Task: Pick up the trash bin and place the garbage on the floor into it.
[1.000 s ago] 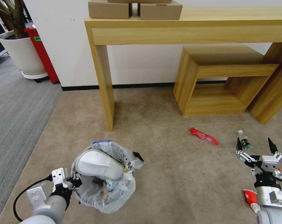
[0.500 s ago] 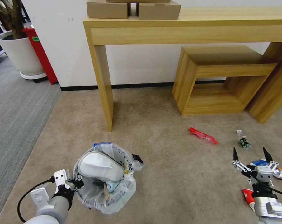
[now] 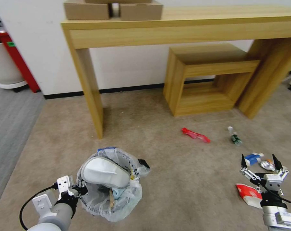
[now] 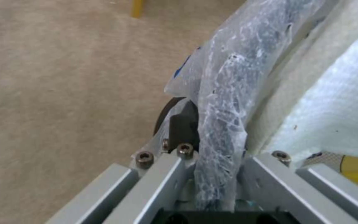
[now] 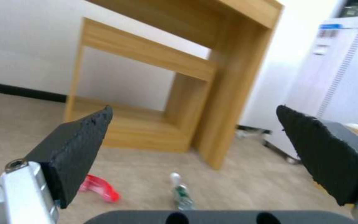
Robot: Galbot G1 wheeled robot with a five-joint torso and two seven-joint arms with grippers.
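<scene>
A: Where is the trash bin (image 3: 111,189)?

B: Low on the robot's left, on the beige carpet (image 3: 171,179). The left gripper (image 3: 77,190) is clamped on its rim — the left wrist view shows the crinkled plastic liner (image 4: 224,124) pinched between the fingers. A white slipper (image 3: 103,171) lies across the bin's mouth.

A: And the right gripper (image 3: 260,162)?

B: Fingers spread wide, gripping nothing, hovering above the litter on the right. A red-white cup (image 3: 248,194) lies just beside its wrist, and a blue-white packet (image 3: 253,158) and a crushed can (image 3: 267,165) lie between and behind the fingertips.

A: What else is on the floor?

B: A red wrapper (image 3: 195,134) and a small bottle (image 3: 234,136) — both farther out, near the low wooden shelf (image 3: 209,69).

A: Open room?

B: Bare carpet between the bin and the litter. The long table (image 3: 184,27) closes the far side, with its leg (image 3: 89,93) standing beyond the bin, well apart from it.
</scene>
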